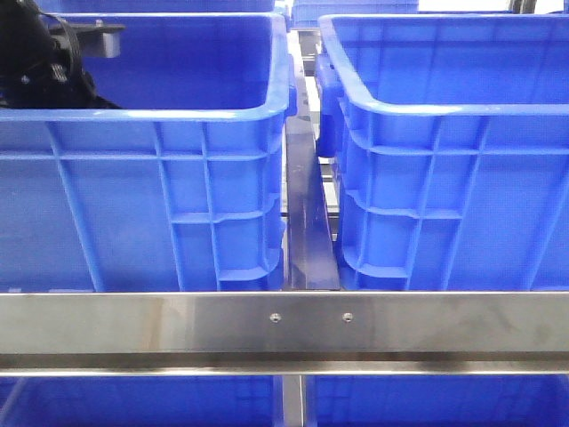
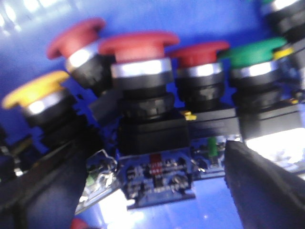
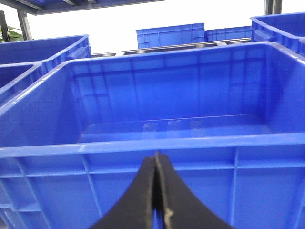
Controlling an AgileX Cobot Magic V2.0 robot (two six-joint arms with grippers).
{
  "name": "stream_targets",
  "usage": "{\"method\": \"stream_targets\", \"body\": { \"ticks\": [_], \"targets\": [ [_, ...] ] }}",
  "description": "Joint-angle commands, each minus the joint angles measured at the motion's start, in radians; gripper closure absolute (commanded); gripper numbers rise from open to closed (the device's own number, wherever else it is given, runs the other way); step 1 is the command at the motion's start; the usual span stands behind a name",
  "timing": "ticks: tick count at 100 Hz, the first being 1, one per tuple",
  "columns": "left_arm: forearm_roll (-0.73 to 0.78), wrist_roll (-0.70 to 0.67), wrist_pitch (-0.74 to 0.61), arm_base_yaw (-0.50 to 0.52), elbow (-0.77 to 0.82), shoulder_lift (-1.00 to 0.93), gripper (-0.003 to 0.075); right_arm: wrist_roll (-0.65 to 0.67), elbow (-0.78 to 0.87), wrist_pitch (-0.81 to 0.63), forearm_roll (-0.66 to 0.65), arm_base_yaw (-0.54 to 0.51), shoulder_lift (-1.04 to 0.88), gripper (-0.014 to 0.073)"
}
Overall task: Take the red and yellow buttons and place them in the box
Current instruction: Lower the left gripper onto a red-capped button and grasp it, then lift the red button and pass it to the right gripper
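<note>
Our left gripper [image 2: 152,191], spread open, straddled the upright red mushroom-capped push button [image 2: 138,50] directly ahead, apparently inside the left blue plastic crate [image 1: 142,116], our right gripper [image 3: 157,191] pinched empty.

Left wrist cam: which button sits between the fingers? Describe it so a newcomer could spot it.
Inside the blue crate, a row of mushroom-head buttons stands on black bodies. Go to the red button in the middle, straight ahead of the open left gripper. It is the nearest and largest, flanked by smaller red caps.
</note>
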Motion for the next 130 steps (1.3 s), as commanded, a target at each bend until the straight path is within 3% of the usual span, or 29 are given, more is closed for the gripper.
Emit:
{"method": "stream_targets", "body": {
  "ticks": [1, 6, 13, 35, 87, 106, 130],
  "targets": [
    [-0.008, 0.000, -0.041, -0.008, -0.031, -0.046, 0.0174, -0.003, -0.020, -0.082, -0.001, -0.005, -0.025, 0.0709],
    [-0.008, 0.000, -0.041, -0.008, -0.034, -0.046, 0.0188, -0.003, -0.020, -0.082, -0.001, -0.005, -0.025, 0.0709],
    [-0.008, 0.000, -0.041, -0.008, -0.034, -0.048, 0.0269, -0.003, -0.020, -0.082, -0.001, -0.005, -0.025, 0.0709],
    [-0.008, 0.000, -0.034, -0.008, -0.034, -0.062, 0.0743, -0.003, -0.020, -0.082, -0.001, -0.005, -0.025, 0.0709],
    [-0.031, 0.000, 0.069, -0.043, -0.034, -0.313, 0.0739, -0.003, -0.020, -0.106, -0.001, -0.005, -0.025, 0.0709],
    [-0.031, 0.006, 0.091, -0.173, -0.034, -0.407, 0.0739, -0.003, -0.025, -0.111, -0.001, -0.005, -0.025, 0.0709],
    [-0.031, 0.027, 0.108, -0.409, -0.035, -0.477, 0.0739, -0.003, -0.078, -0.084, -0.001, -0.005, -0.025, 0.0709]
  ]
}}
